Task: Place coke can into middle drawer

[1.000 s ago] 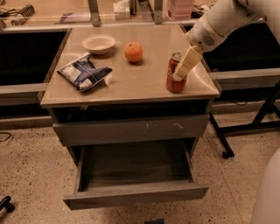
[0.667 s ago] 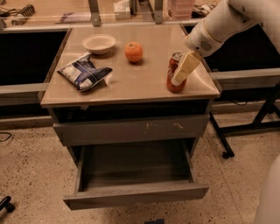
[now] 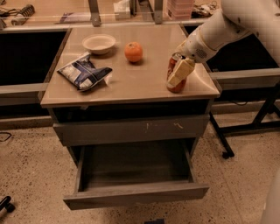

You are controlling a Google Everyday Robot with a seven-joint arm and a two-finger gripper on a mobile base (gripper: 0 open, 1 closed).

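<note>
The middle drawer [image 3: 135, 194] stands pulled out below the scratched drawer front [image 3: 131, 130], its dark inside open from above. On the tabletop [image 3: 131, 87] the gripper [image 3: 175, 78] has slid lower against the coke can [image 3: 178, 88]. The can stands unmoved near the front right corner, close to both edges. Whether the gripper clamps it I cannot tell.

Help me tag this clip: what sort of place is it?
Probably a robot lab or workshop: a standalone drawer cabinet with its middle drawer pulled open, metal bench frames behind it, and a speckled hard floor. The claw is at the coke can on the cabinet top's right side.
</note>
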